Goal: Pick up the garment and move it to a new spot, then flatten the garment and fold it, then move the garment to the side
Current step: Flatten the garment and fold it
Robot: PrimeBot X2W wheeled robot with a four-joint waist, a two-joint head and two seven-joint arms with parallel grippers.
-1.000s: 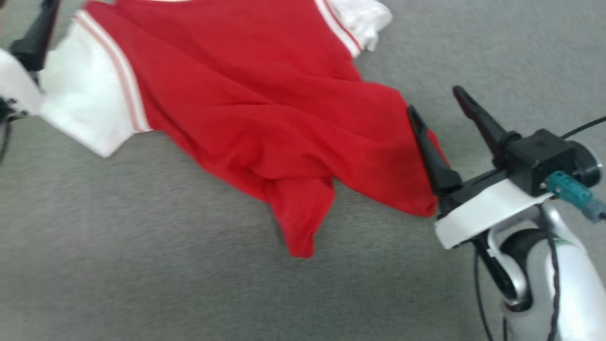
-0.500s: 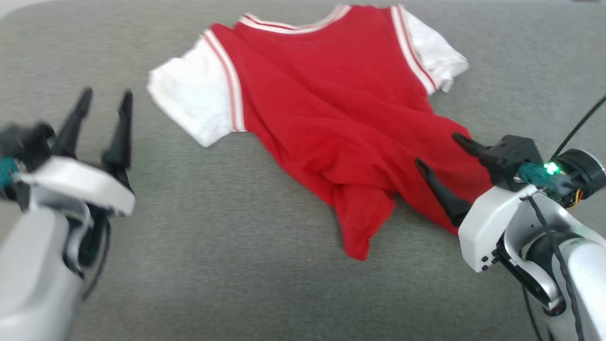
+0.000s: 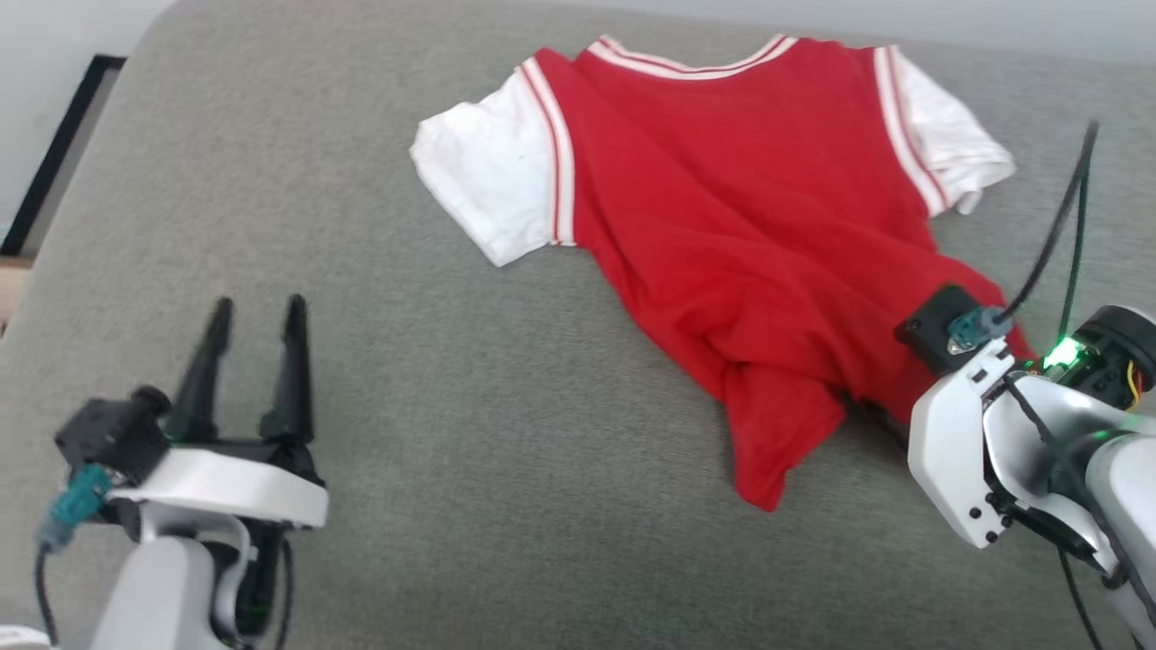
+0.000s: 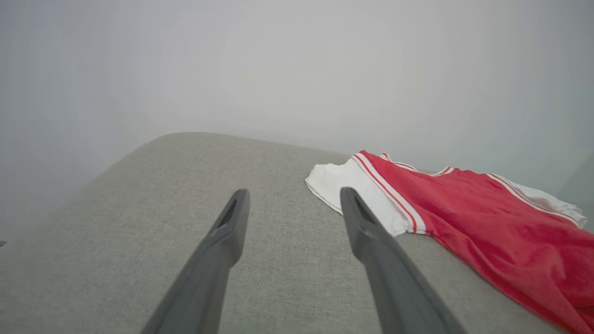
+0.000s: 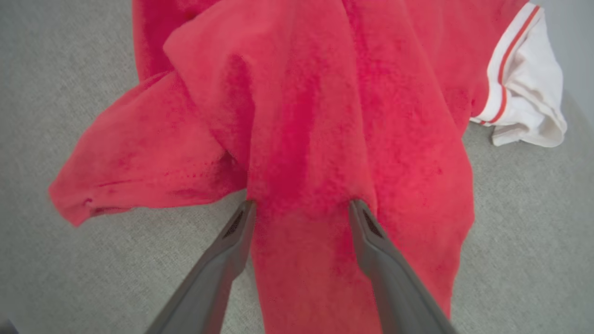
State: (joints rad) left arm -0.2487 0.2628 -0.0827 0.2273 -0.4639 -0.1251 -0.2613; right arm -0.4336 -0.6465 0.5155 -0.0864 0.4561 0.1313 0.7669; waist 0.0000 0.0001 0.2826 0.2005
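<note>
The garment (image 3: pixel 750 244) lies plain red face up on a grey cushion, collar at the far side, white sleeves spread out. Its lower part is bunched, with one flap (image 3: pixel 777 442) folded toward me. My left gripper (image 3: pixel 256 307) stands open over bare cushion, well to the left of the garment's left sleeve (image 4: pixel 352 190) and holding nothing. My right gripper (image 5: pixel 301 204) is open and points down at the lower red cloth (image 5: pixel 315 116). Its two fingers straddle a raised ridge of that cloth. In the head view its white wrist housing (image 3: pixel 957 451) hides the fingers.
The grey cushion (image 3: pixel 452 469) stretches wide to the left and front of the garment. Its rounded left edge (image 3: pixel 99 162) drops off beside a dark frame (image 3: pixel 54 153) and a pale wall. A black cable (image 3: pixel 1052 226) arcs above my right wrist.
The head camera has pulled back, so the whole garment shows now. My left gripper has left the left sleeve. My right gripper has tipped down onto the lower cloth. Both stayed open.
</note>
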